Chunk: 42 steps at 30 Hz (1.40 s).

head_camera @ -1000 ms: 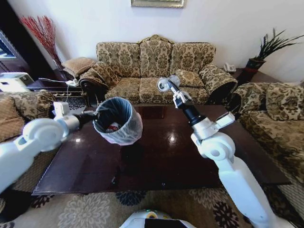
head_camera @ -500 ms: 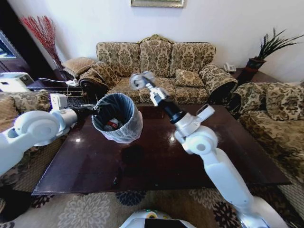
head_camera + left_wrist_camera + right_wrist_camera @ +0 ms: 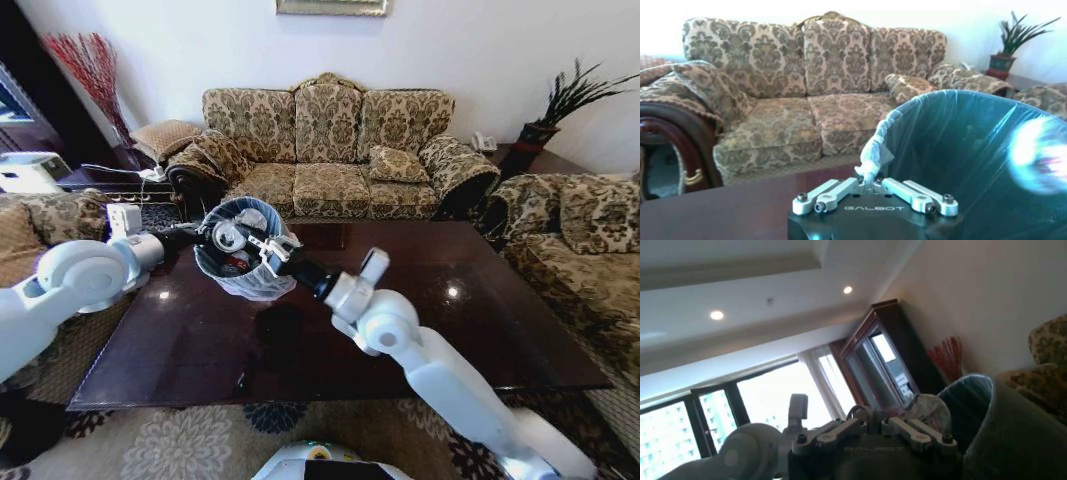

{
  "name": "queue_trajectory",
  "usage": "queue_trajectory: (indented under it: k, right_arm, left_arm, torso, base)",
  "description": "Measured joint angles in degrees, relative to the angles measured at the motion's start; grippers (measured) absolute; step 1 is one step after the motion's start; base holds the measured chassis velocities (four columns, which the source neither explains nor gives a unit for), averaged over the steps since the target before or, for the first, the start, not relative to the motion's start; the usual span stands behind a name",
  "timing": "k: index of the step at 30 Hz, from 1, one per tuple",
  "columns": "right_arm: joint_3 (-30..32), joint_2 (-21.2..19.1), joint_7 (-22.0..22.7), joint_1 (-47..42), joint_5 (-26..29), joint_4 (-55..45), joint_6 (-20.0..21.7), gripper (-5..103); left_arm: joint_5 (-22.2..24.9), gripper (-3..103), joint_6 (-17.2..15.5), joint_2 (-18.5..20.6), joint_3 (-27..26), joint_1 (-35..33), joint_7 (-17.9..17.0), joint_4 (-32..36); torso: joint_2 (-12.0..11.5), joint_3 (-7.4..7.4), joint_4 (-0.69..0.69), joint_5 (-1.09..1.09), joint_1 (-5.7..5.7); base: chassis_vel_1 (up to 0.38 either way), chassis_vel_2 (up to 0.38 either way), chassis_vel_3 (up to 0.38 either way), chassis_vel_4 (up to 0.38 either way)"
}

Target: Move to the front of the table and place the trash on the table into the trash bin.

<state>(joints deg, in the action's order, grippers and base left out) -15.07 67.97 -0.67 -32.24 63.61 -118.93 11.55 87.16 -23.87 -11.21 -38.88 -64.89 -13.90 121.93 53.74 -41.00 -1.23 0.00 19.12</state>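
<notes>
Above the far left of the surface point(image 3: 400, 330), one trash bin point(image 3: 262, 275) hangs tilted, its bag rim clamped in the left gripper point(image 3: 200, 233) jaws. One right gripper point(image 3: 238, 238), jaws closed on a clear crumpled piece of trash point(image 3: 228, 236), sits at the bin's mouth.

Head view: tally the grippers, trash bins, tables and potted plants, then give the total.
grippers: 2 (left gripper with jaws shut on the bin's rim, right gripper over its mouth)
trash bin: 1
table: 1
potted plant: 1
Total: 5
</notes>
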Motion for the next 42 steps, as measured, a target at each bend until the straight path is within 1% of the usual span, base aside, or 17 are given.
queue_trajectory:
  k: [8, 14, 17, 19, 20, 24, 27, 29, 30, 31, 33, 36, 37, 39, 40, 41, 42]
  right_arm:
    - [-0.5, 1.9, -0.4, 1.4, -3.9, 3.8, -1.2, 1]
    - [0.4, 1.5, -1.0, 1.2, -4.9, 4.0, -1.7, 27]
    - [0.9, 1.3, -1.2, 1.0, -4.9, 3.7, -1.9, 32]
    - [2.2, 1.2, -1.7, 0.4, -4.1, 2.8, -2.3, 43]
    - [2.2, 1.2, -1.7, 0.4, -4.1, 2.8, -2.3, 43]
    - [7.9, 0.2, -2.6, -1.5, -9.1, -0.7, -5.8, 60]
    - [14.8, -2.4, -0.8, -4.2, -14.4, -5.2, -8.5, 76]
    - [17.6, -3.4, -0.1, -5.7, -16.0, -6.6, -8.8, 76]
    - [21.2, -4.8, 0.9, -8.3, -18.6, -8.1, -9.0, 86]
    - [21.2, -4.8, 0.9, -8.3, -18.6, -8.1, -9.0, 86]
    - [27.6, -6.8, 2.2, -14.3, -23.3, -10.1, -9.0, 92]
    - [40.7, -9.2, 4.4, -26.4, -28.9, -12.4, -9.1, 100]
    - [40.7, -9.2, 4.4, -26.4, -28.9, -12.4, -9.1, 100]
    - [45.1, -9.5, 5.7, -30.2, -29.3, -12.1, -9.4, 100]
    - [49.1, -9.6, 6.9, -33.4, -29.3, -10.7, -9.9, 100]
    - [49.1, -9.6, 6.9, -33.4, -29.3, -10.7, -9.9, 100]
    - [51.4, -9.6, 7.5, -35.2, -29.2, -9.8, -10.1, 100]
  left_arm:
    - [0.4, 0, -0.1, -0.6, -0.4, -0.2, -0.2, 0.7]
    - [0.4, 0, -0.3, -1.5, -0.3, -0.5, -0.2, 0.7]
    - [0.4, 0, -0.4, -1.7, -0.3, -0.9, -0.2, 0.8]
    - [0.2, 0, -0.8, -2.1, -0.4, -1.5, -0.7, 1.0]
    - [0.2, 0, -0.8, -2.1, -0.4, -1.5, -0.7, 1.0]
    - [-2.5, 0, -2.5, -3.8, -1.5, -2.6, -4.0, 1.5]
    - [-4.7, 0, -4.1, -6.1, -3.2, -2.7, -7.1, 2.3]
    - [-6.1, 0, -4.5, -6.8, -4.0, -3.0, -7.7, 2.5]
    - [-7.9, 0, -5.6, -8.1, -6.0, -3.7, -8.4, 3.0]
    - [-7.9, 0, -5.6, -8.1, -6.0, -3.7, -8.4, 3.0]
    - [-9.4, 0, -7.0, -10.2, -8.7, -4.7, -9.4, 3.8]
    - [-12.2, 0, -9.9, -15.6, -18.1, -8.8, -11.5, 6.0]
    - [-12.2, 0, -9.9, -15.6, -18.1, -8.8, -11.5, 6.0]
    - [-13.2, 0, -11.0, -19.0, -26.5, -13.6, -11.9, 8.0]
    - [-13.9, 0, -11.4, -23.4, -34.5, -19.1, -12.0, 9.9]
    - [-13.9, 0, -11.4, -23.4, -34.5, -19.1, -12.0, 9.9]
    - [-14.6, 0, -11.5, -26.6, -38.8, -22.5, -11.3, 10.9]
  torso:
    - [0.0, 0.00, 0.01, 0.00, 0.00]
    - [0.0, 0.00, 0.01, 0.00, 0.00]
    - [0.0, 0.00, 0.01, 0.00, 0.01]
    - [0.0, 0.00, 0.01, 0.00, 0.00]
    - [0.0, 0.00, 0.01, 0.00, 0.00]
    - [0.0, 0.00, 0.00, 0.00, 0.00]
    - [0.0, 0.00, -0.01, 0.00, 0.00]
    - [0.0, 0.00, 0.02, 0.00, 0.00]
    - [0.0, 0.00, 0.02, 0.01, 0.00]
    - [0.0, 0.00, 0.02, 0.01, 0.00]
    - [0.0, 0.00, 0.01, 0.03, 0.00]
    - [0.0, 0.00, 0.08, -0.02, 0.00]
    - [0.0, 0.00, 0.08, -0.02, 0.00]
    - [0.0, 0.01, 0.08, 0.04, 0.00]
    - [0.0, 0.01, 0.02, 0.09, -0.01]
    - [0.0, 0.01, 0.02, 0.09, -0.01]
    - [0.0, 0.01, -0.03, 0.06, -0.01]
  base:
    - [0.000, 0.000, 0.000, 0.000]
    - [0.000, 0.000, 0.000, 0.000]
    - [0.000, 0.000, 0.000, 0.000]
    - [0.000, 0.000, 0.000, 0.000]
    - [0.000, 0.000, 0.000, 0.000]
    - [0.000, 0.000, 0.000, 0.000]
    - [0.000, 0.000, 0.000, 0.000]
    - [0.000, 0.000, 0.000, 0.000]
    - [0.000, 0.000, 0.000, 0.000]
    - [0.000, 0.000, 0.000, 0.000]
    - [0.000, 0.000, 0.000, 0.000]
    - [0.000, 0.000, 0.000, 0.000]
    - [0.000, 0.000, 0.000, 0.000]
    - [0.000, 0.000, 0.000, 0.000]
    - [0.000, 0.000, 0.000, 0.000]
    - [0.000, 0.000, 0.000, 0.000]
    - [0.000, 0.000, 0.000, 0.000]
